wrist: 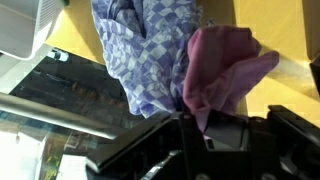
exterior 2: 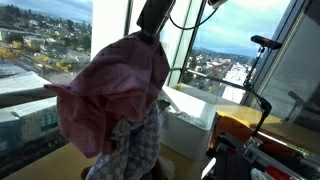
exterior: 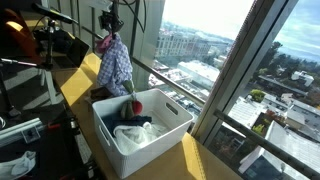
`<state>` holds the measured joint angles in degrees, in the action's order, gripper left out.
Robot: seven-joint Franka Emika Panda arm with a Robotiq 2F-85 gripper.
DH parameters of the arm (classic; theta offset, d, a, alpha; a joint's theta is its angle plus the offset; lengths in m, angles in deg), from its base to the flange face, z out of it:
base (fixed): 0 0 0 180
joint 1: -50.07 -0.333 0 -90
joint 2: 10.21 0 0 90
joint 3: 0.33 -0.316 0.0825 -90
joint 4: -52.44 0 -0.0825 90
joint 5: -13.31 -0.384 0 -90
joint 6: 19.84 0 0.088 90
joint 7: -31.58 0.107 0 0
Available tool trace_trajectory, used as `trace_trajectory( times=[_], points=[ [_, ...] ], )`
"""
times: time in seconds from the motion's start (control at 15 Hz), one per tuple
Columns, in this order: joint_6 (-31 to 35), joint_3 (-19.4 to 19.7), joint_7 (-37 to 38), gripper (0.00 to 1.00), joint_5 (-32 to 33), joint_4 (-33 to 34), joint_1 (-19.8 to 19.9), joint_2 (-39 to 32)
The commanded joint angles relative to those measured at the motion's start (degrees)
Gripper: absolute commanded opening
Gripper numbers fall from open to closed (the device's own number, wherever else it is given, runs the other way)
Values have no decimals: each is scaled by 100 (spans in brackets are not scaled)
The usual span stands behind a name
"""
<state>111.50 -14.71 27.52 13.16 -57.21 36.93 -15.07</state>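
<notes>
Open passage from above into white basket, though bottom taken up by heaped clothes. Blocked on one side by window glass and slanted frame post just beside basket, on opposite side by dark stands. Space under gripper filled by hanging cloths, near basket's far rim.

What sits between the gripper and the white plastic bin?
Only the blue-and-white checked cloth and the pink cloth, hanging from the gripper toward the white plastic bin, seen in an exterior view. Contact with its contents: cannot tell.
</notes>
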Motion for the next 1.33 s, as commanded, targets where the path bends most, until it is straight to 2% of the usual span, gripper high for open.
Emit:
trace_trajectory(
  times=[0.0,0.33,0.67,1.27],
  points=[
    [217,142,-206,2,-274,-261,149,-451],
    [213,223,-303,2,-409,-386,380,-1045],
    [139,219,-304,2,-422,-336,487,-1269],
    [170,324,-135,2,720,15,-45,-2266]
  ],
)
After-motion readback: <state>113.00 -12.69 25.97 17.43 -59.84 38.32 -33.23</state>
